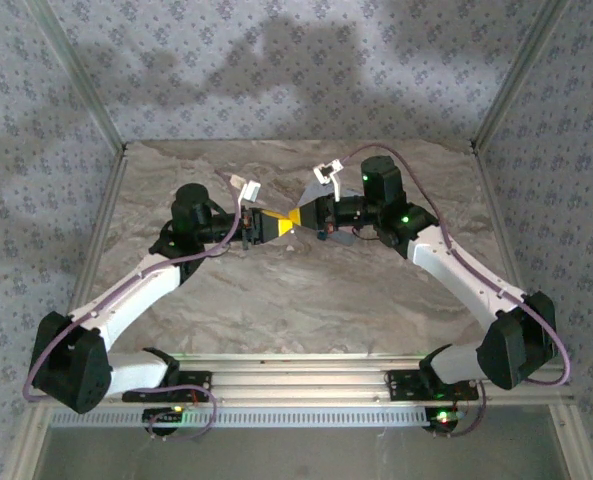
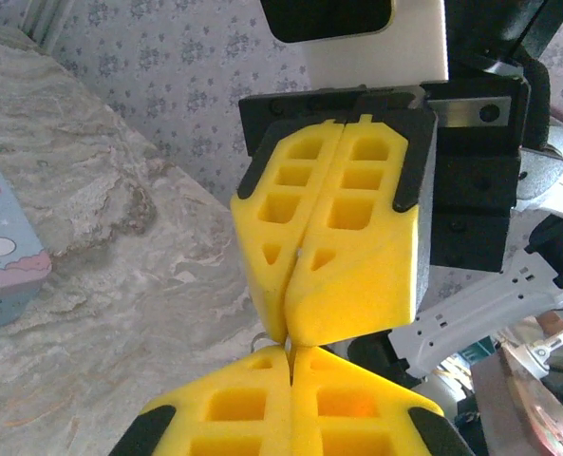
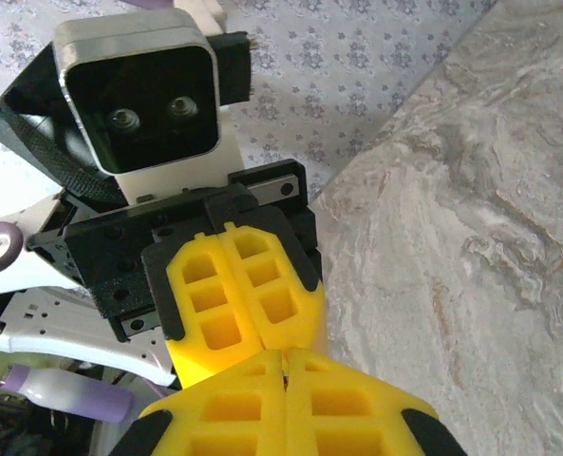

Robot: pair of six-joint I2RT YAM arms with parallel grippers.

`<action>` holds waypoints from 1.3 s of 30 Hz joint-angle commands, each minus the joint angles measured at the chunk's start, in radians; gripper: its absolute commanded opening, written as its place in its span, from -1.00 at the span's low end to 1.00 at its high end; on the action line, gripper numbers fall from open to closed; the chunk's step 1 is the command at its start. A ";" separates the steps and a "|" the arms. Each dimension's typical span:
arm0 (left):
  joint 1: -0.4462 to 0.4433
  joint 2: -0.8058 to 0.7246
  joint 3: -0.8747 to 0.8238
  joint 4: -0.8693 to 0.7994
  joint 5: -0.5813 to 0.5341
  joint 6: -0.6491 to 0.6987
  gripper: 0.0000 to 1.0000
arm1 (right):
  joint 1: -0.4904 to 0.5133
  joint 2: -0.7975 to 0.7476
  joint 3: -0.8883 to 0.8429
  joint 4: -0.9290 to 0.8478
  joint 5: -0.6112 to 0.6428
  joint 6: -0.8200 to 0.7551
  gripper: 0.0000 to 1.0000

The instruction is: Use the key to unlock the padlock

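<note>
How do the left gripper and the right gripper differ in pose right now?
The left gripper points rightward; the right gripper points leftward. From above, the left gripper shows long yellow fingers, the right gripper a short yellow wedge. Both are shut, meeting tip to tip above the table.

- The left gripper (image 2: pixel 290 356) and the right gripper (image 3: pixel 286 359) are each cropped by the bottom edge of their own wrist view.
- A thin metal loop (image 2: pixel 260 340) peeks out where the two meet. The rest is covered, and it is too small to identify.
- The pale blue tin (image 2: pixel 4 252) on the table (image 2: pixel 120 285) is cut off by the left wrist view's left edge.
</note>
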 commanded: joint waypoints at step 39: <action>0.031 -0.032 0.066 -0.180 0.051 0.130 -1.00 | 0.003 0.004 0.021 0.016 0.013 -0.010 -1.00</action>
